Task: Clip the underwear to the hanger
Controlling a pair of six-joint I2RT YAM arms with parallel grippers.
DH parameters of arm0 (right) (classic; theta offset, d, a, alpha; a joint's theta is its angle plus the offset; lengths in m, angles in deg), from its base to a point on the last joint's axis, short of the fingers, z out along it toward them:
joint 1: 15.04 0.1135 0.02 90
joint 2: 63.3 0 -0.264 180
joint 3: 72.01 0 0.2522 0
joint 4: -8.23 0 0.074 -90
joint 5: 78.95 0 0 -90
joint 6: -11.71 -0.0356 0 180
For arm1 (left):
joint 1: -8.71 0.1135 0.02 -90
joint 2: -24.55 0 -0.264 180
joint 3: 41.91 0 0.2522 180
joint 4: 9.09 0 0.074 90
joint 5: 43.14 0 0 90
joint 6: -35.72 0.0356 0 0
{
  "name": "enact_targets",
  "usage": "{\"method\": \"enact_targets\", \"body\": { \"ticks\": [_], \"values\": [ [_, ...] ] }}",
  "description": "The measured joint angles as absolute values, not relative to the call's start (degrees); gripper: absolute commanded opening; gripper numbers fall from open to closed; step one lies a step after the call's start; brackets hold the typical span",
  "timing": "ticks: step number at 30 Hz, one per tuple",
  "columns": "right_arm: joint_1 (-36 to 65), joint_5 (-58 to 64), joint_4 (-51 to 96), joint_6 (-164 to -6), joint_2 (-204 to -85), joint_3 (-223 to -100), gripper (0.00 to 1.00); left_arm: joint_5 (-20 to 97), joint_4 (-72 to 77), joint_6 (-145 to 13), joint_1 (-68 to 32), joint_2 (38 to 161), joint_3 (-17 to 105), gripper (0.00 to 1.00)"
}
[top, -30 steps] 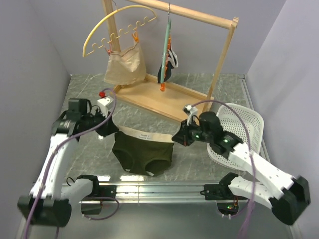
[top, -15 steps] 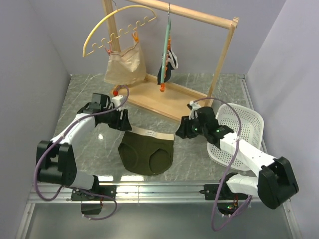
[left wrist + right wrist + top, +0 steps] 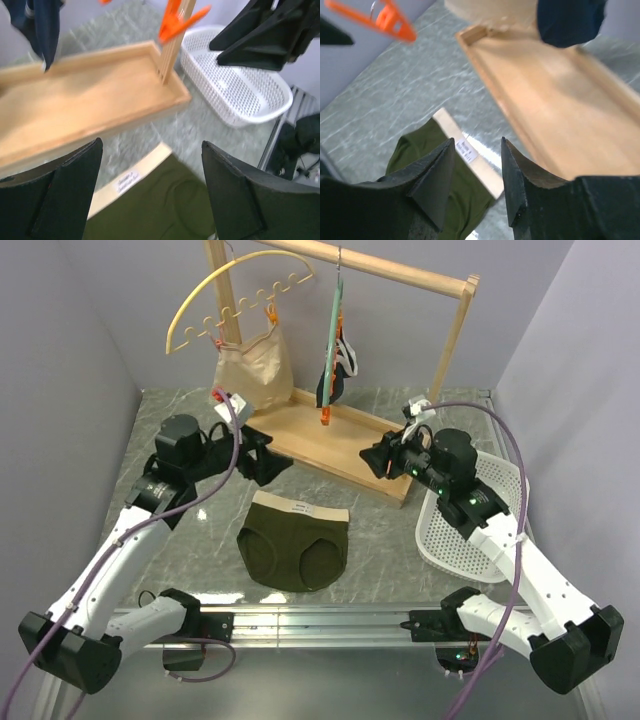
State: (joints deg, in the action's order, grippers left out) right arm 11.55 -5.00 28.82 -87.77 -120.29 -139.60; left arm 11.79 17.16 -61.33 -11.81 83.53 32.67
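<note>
The olive-green underwear (image 3: 293,548) lies flat on the marble table with its tan waistband toward the rack, and nothing holds it. It also shows below the fingers in both wrist views, as underwear (image 3: 150,207) and underwear (image 3: 425,165). The teal hanger (image 3: 335,330) hangs edge-on from the wooden rail, an orange clip (image 3: 326,416) at its lower end. My left gripper (image 3: 268,455) hovers open above and left of the waistband; its fingers (image 3: 70,190) stand wide apart and empty. My right gripper (image 3: 372,458) hovers open at the waistband's right, its jaws (image 3: 477,141) empty.
A wooden rack with a tray base (image 3: 330,445) stands behind the underwear. A cream hanger (image 3: 235,285) carries a beige garment (image 3: 250,375). A navy garment (image 3: 340,375) hangs by the teal hanger. A white basket (image 3: 480,510) sits at the right.
Both grippers have opened and let go of the waistband, then lifted back toward the rack. The underwear, first held stretched between them, now lies flat on the table.
</note>
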Motion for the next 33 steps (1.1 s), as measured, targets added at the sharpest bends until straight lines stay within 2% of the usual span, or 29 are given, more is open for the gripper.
{"method": "enact_targets", "body": {
  "ticks": [2, 6, 9, 12, 13, 14, 19, 23, 28, 33],
  "values": [
    [11.5, -3.3, 28.8, -87.4, -121.0, -141.2, 0.62, 16.9, 15.3, -63.3, -16.1, 83.7, 33.4, 0.84],
    [11.4, -0.6, 29.4, -86.2, -123.6, -146.0, 0.66, 25.3, 12.2, -66.2, -21.1, 85.8, 36.7, 0.79],
    [11.2, 0.1, 28.6, -85.7, -124.9, -148.7, 0.72, 27.6, 8.4, -67.5, -21.5, 86.0, 36.4, 0.80],
    [11.2, 2.3, 27.2, -85.7, -125.7, -149.7, 0.69, 26.9, 4.5, -68.4, -21.3, 86.0, 35.5, 0.81],
    [11.0, 3.1, 27.0, -85.7, -126.3, -150.1, 0.63, 26.1, 3.3, -68.6, -21.3, 86.2, 35.2, 0.81],
    [10.9, 3.7, 26.4, -85.6, -127.1, -150.6, 0.63, 25.5, 2.2, -68.7, -21.3, 86.4, 34.9, 0.81],
    [9.3, 3.7, 22.5, -85.9, -133.1, -153.7, 0.65, 25.5, -2.5, -68.1, -21.0, 89.6, 34.6, 0.79],
    [7.2, 0.7, 22.4, -85.9, -139.9, -160.3, 0.66, 24.3, -7.9, -68.7, -16.3, 92.8, 33.2, 0.74],
    [3.6, -5.4, 22.4, -86.3, -146.9, -168.4, 0.65, 18.1, -13.9, -70.5, -8.0, 99.9, 33.3, 0.73],
    [2.2, -11.8, 21.5, -85.8, -151.2, -171.4, 0.64, 11.1, -18.2, -70.0, -7.5, 106.0, 34.7, 0.74]
  ]
}}
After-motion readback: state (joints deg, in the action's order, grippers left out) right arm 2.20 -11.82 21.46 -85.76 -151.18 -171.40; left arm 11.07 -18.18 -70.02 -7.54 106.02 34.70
